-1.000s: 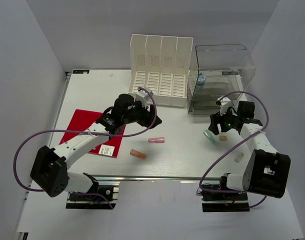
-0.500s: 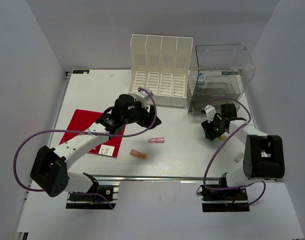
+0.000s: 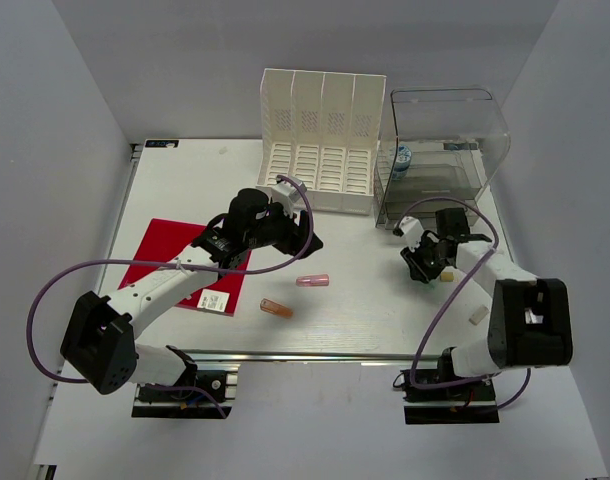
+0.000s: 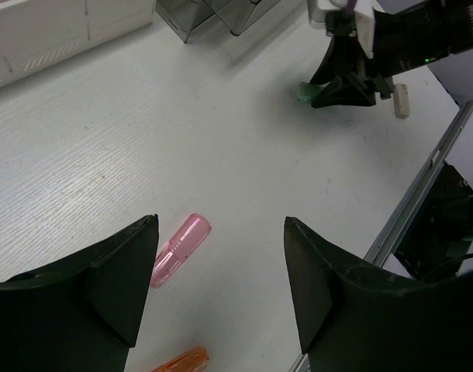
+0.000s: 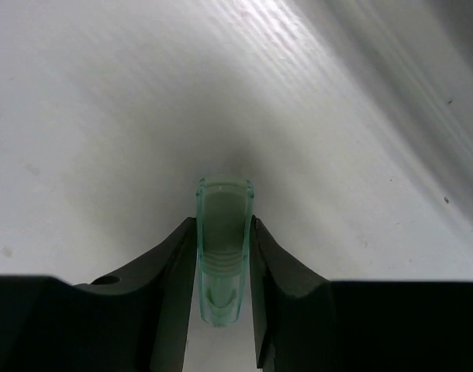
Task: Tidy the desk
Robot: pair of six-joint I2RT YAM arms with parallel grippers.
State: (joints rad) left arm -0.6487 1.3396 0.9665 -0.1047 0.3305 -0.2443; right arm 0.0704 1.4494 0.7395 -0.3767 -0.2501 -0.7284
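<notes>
The desk [image 3: 365, 300] is a white tabletop with an aluminium rail [image 3: 305, 355] along its near edge. My right gripper [image 3: 422, 265] points down at the desk's right side. In the right wrist view its fingers press both sides of a small translucent green tube [image 5: 223, 248], so the gripper [image 5: 222, 225] is shut on it. The left wrist view shows the same green tube [image 4: 306, 93] under that gripper. My left gripper [image 3: 303, 240] hovers open over mid-desk. A pink tube [image 4: 181, 249] lies just beside the left finger of this gripper [image 4: 221, 219], and an orange tube [image 4: 182, 361] lies nearer.
A white slotted file holder [image 3: 320, 140] and a clear plastic drawer box [image 3: 440, 150] stand at the back. A red booklet [image 3: 170, 262] lies at the left under my left arm. A small yellow piece [image 3: 447, 275] and a white eraser [image 3: 477, 316] lie near the right gripper.
My right gripper has swung left and down over the green tube and closed its fingers against it. The left arm has stayed put.
</notes>
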